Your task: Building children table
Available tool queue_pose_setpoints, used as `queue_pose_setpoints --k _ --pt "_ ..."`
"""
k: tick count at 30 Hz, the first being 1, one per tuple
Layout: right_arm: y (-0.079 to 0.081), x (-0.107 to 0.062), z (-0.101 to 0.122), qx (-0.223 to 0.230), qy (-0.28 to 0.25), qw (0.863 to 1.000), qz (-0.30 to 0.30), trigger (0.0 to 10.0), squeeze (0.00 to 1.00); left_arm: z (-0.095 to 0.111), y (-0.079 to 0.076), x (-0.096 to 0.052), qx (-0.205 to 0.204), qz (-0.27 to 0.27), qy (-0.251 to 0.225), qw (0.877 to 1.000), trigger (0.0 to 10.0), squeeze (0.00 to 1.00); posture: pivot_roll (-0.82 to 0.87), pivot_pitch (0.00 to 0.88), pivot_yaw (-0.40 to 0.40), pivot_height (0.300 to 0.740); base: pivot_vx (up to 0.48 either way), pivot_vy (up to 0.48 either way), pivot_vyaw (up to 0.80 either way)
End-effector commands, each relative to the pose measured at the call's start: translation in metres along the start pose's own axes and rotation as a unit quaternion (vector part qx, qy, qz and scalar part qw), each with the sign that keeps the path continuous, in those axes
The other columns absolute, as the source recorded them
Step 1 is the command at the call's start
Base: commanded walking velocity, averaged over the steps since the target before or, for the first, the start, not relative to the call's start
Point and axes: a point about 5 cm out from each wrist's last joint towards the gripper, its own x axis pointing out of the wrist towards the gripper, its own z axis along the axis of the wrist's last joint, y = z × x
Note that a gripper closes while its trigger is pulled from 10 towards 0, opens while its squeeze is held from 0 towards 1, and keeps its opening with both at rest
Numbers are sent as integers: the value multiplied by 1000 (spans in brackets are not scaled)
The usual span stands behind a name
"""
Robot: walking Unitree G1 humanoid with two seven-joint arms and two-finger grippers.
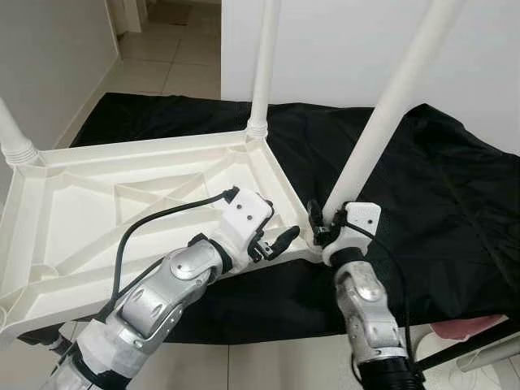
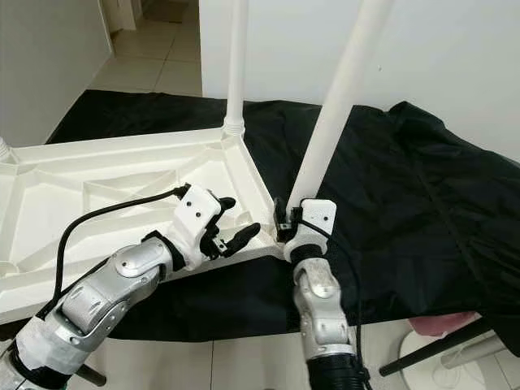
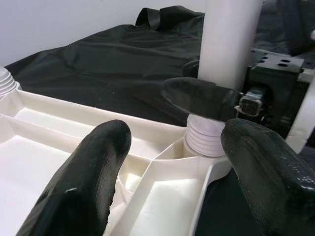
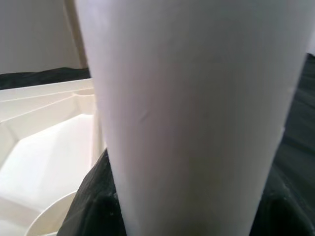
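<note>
The upturned tabletop [image 1: 122,211] is lying on a black sheet [image 1: 422,187]. The left gripper [image 1: 272,242] is hovering released beside the corner socket. The right gripper [image 1: 325,227] is clenching the leg [image 1: 382,122]; twisting should stay upright, seating threads squarely.

Upturned white plastic ribbed tabletop [image 2: 97,191] lies on black cloth [image 2: 390,187]. Right gripper [image 2: 286,223] clamps the leaning white tube leg [image 2: 337,97] at the corner; left gripper [image 2: 236,231], fingers spread, at nine o'clock.
</note>
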Motion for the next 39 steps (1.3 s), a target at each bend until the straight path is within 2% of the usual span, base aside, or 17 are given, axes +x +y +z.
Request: queue_pose_setpoints --k 1,3,4,9,17,18,19,23,25,28,30,32,36,37,38,39 --pt "2 -1 -9 30 24 999 -20 10000 0 3 -7 0 2 -62 -2 998 10000 0 20 23 -69 740 0 0 0" --pt "3 -1 -4 25 9 1000 -4 10000 27 3 -7 0 0 -62 -2 998 10000 0 18 24 -70 740 0 0 0" --pt "3 -2 -2 29 3 1000 5 10000 1000 3 -8 0 1 -63 -2 998 10000 0 17 24 -70 740 0 0 0" --pt "0 -2 6 47 -17 999 19 10000 1000 3 -7 0 2 -63 -3 998 10000 0 14 24 -71 740 0 0 0" --pt "-21 4 20 15 -42 995 88 10000 1000 4 -9 2 0 -64 -6 998 10000 0 6 24 -69 740 0 0 0" --pt "-26 6 22 6 -37 992 118 10000 0 4 -9 2 0 -65 -6 998 10000 0 7 24 -68 740 0 0 0" --pt "-26 6 22 6 -37 992 118 10000 0 4 -9 2 0 -65 -6 998 10000 0 7 24 -68 740 0 0 0" --pt "-33 8 22 -15 -23 981 192 10000 0 4 -9 2 -1 -67 -6 998 10000 0 5 23 -67 740 0 0 0" --pt "-33 8 22 -15 -23 981 192 10000 0 4 -9 2 -1 -67 -6 998 10000 0 5 23 -67 740 0 0 0" --pt "-41 10 18 -37 7 966 257 10000 0 5 -9 3 0 -67 -7 998 10000 0 2 19 -64 740 0 0 0" --pt "-41 10 18 -37 7 966 257 10000 0 5 -9 3 0 -67 -7 998 10000 0 2 19 -64 740 0 0 0" --pt "-44 12 15 -48 25 956 288 10000 0 4 -11 4 -1 -71 -7 997 10000 0 4 16 -64 740 0 0 0" --pt "-47 15 12 -58 37 950 306 10000 0 2 -14 4 -2 -81 0 997 10000 0 6 9 -60 740 0 0 0" --pt "-48 17 11 -63 43 946 314 9373 0 0 -16 4 -2 -89 5 996 10000 0 5 7 -57 740 0 0 0" --pt "-48 17 11 -63 43 946 314 9373 0 0 -16 4 -2 -89 5 996 10000 0 5 7 -57 740 0 0 0" --pt "-50 18 9 -69 47 945 317 3569 0 -3 -18 4 -5 -96 12 995 10000 0 4 5 -54 740 0 0 0"
